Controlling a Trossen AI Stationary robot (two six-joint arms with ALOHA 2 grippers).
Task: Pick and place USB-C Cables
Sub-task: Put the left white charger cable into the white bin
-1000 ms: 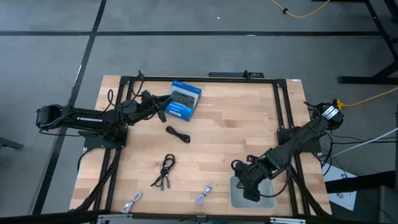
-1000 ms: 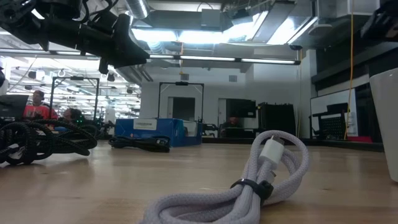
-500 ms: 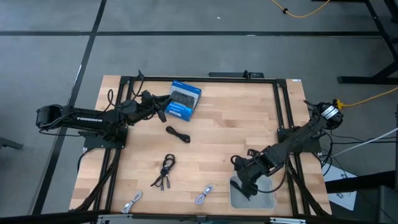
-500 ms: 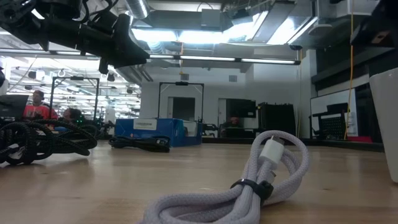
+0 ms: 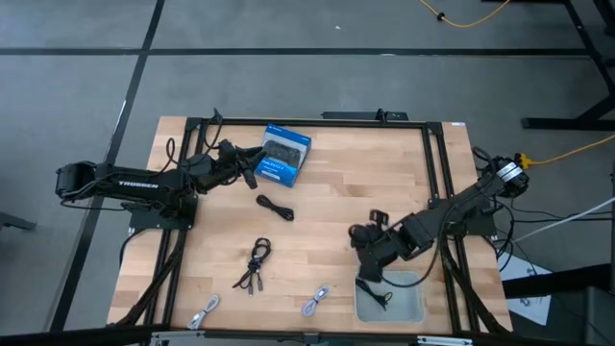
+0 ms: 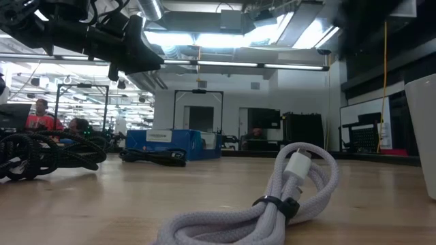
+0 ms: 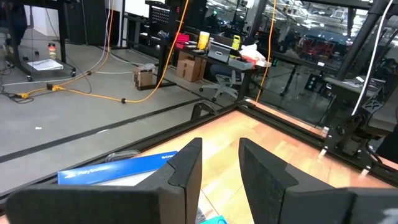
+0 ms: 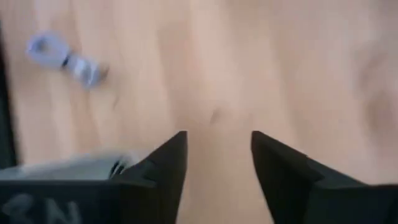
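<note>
My right gripper (image 5: 367,261) (image 8: 217,155) is open and empty over bare wood, just off the far left corner of the grey tray (image 5: 411,306). One black cable (image 5: 378,296) lies in that tray. On the table lie a black cable (image 5: 275,206) (image 6: 153,156), one black bundle (image 5: 256,263) and two light grey cables (image 5: 315,301) (image 5: 204,310). One grey cable (image 6: 272,197) fills the low view, and one (image 8: 65,56) shows in the right wrist view. My left gripper (image 5: 252,165) (image 7: 221,168) waits open beside the blue box (image 5: 281,154).
The blue box (image 7: 118,171) (image 6: 170,143) lies near the table's far edge, in front of my left fingers. Black frame rails run along the table's left, right and far sides. Bare wood lies in the middle between the cables and the tray (image 6: 426,136). People sit in the room behind.
My right gripper has moved from above the grey tray toward the table's far edge and a little left, and now stands beside the tray. The black cable now shows lying in the tray where the gripper stood.
</note>
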